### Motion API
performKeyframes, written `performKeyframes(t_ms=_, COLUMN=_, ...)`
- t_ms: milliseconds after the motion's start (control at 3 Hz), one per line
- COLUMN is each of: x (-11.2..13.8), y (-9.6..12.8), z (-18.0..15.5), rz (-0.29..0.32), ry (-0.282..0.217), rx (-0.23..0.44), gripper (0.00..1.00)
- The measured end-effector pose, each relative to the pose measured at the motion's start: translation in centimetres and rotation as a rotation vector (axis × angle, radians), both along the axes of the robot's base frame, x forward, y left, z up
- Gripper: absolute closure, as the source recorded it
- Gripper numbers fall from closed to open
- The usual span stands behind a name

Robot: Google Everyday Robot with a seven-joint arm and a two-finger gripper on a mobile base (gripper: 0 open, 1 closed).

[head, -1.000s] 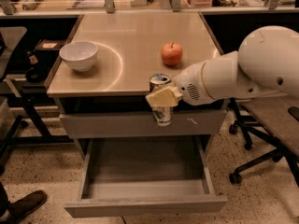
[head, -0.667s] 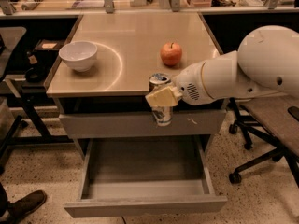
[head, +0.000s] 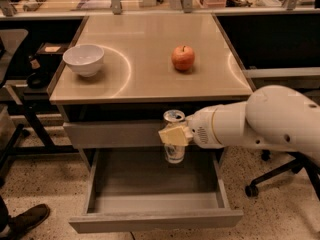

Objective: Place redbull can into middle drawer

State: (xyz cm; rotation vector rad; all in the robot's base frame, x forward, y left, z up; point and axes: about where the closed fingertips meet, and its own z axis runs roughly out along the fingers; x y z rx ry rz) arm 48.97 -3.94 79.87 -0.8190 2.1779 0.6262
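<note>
The redbull can (head: pixel 174 153) is a slim silver can with a shiny top. My gripper (head: pixel 173 135) is shut on its middle, with a pale yellow finger pad (head: pixel 170 135) across its front. The can hangs upright in front of the closed top drawer front (head: pixel 110 133) and above the rear part of the middle drawer (head: pixel 150 181). That drawer is pulled wide open, with a grey floor, side walls and a plain front panel. My white arm (head: pixel 260 121) reaches in from the right.
A red apple (head: pixel 183 58) and a white bowl (head: pixel 84 59) sit on the tan tabletop (head: pixel 145 39) above the drawers. An office chair base (head: pixel 280 176) stands at the right. A shoe (head: pixel 25 219) is at the lower left.
The arm has lowered the can from tabletop-edge height to in front of the top drawer front, over the open drawer. Apple and bowl have not moved.
</note>
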Motion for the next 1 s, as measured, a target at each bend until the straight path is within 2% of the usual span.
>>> performKeyframes(t_ms=333, x=-0.6, y=-0.5, z=-3.6, rz=-0.055, ry=0.015, rx=0.018, gripper=1.00)
performKeyframes(t_ms=667, x=-1.8, y=0.1, z=-7.2, rz=-0.077, ry=0.101, rx=0.035, gripper=1.00)
performKeyframes(t_ms=1000, x=-1.8, y=0.1, z=-7.2, rz=-0.077, ry=0.101, rx=0.035, gripper=1.00)
